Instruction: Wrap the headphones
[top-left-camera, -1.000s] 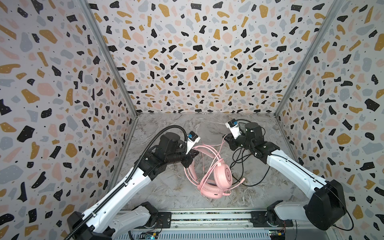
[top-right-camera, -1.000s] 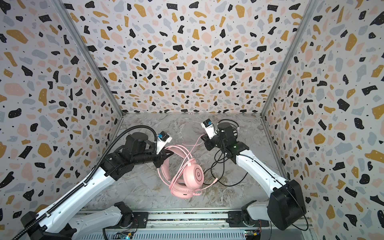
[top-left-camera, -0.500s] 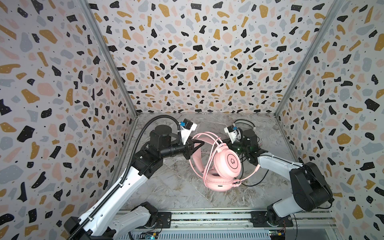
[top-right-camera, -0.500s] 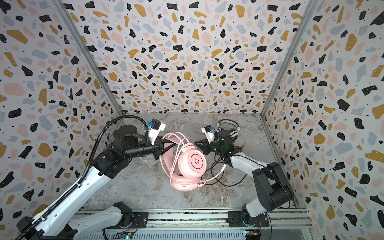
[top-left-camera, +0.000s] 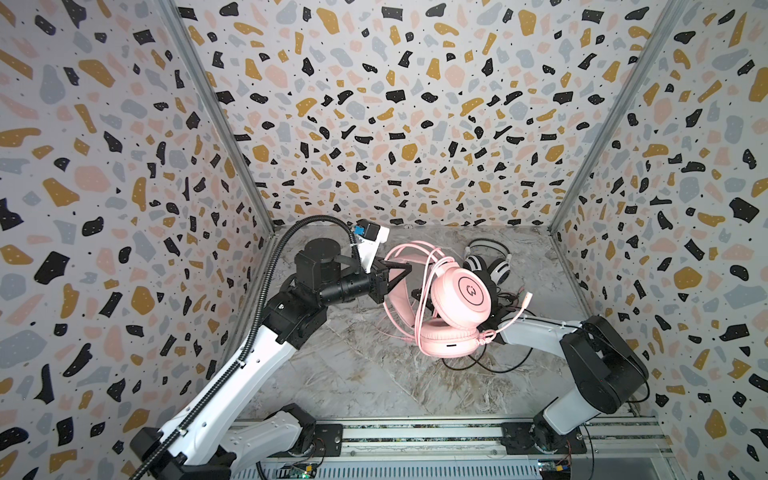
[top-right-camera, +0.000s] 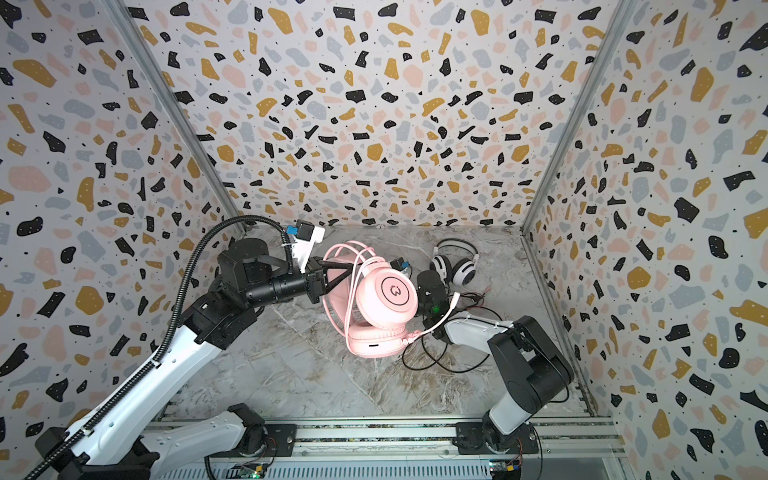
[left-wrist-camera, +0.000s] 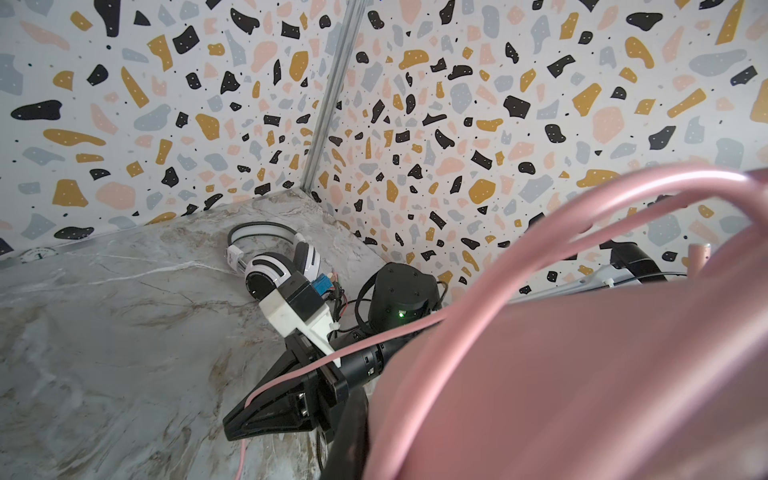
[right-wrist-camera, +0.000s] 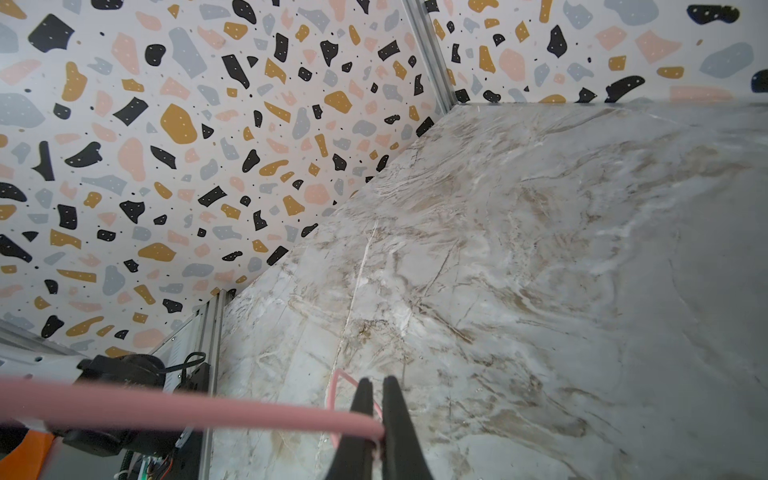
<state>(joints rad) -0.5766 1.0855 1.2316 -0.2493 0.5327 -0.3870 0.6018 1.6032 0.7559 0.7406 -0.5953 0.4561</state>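
Two grippers on one pink headset (top-left-camera: 459, 291): left gripper (top-left-camera: 407, 269) is clamped on its headband, holding it higher over the marble table (top-left-camera: 353, 382) than a sec ago, when it lay low. Right gripper (right-wrist-camera: 376, 384), wider before, now pinches the pink cable (right-wrist-camera: 208, 409). White/black headset (top-left-camera: 486, 266) sits by back wall, near rt corner. Bare marble in front & to left.

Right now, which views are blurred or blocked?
Left wrist view: pink headphones loom close, out of focus; white-and-black headphones beyond, sharp. Right wrist view: pink cable blurs near the lens, crisper at the shut jaws of the right gripper. Both top views: sharp, evenly lit.
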